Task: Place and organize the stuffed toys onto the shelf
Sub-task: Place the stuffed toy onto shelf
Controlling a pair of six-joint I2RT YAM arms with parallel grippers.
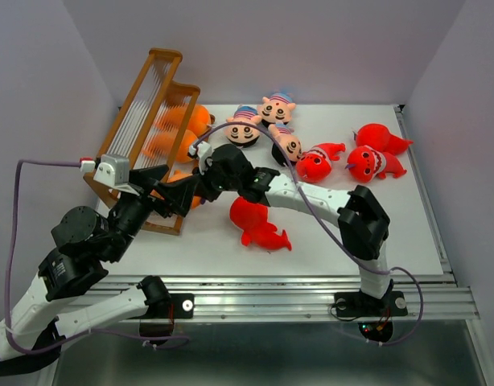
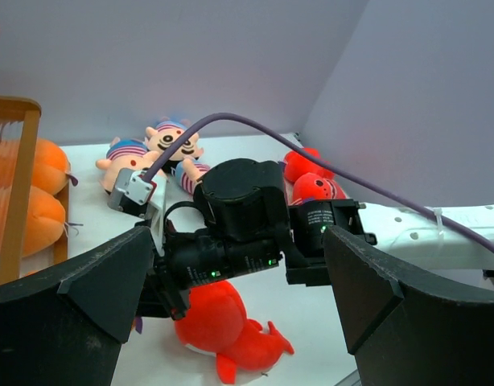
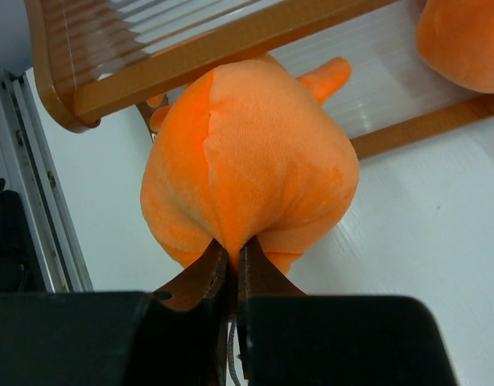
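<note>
Right pincer (image 3: 231, 254) pinches a fuzzy, round orange plush (image 3: 251, 161) at its seam; left pincer (image 2: 239, 277) gapes wide.

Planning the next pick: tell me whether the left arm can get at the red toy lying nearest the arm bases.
Probably not yet. The left gripper is open, but the right arm, pinching an orange toy, crosses between it and the red toy.

Top view high at near edge, looking down on table (image 1: 416, 233); wrist views low, close — all share shelf (image 1: 146, 96).
</note>
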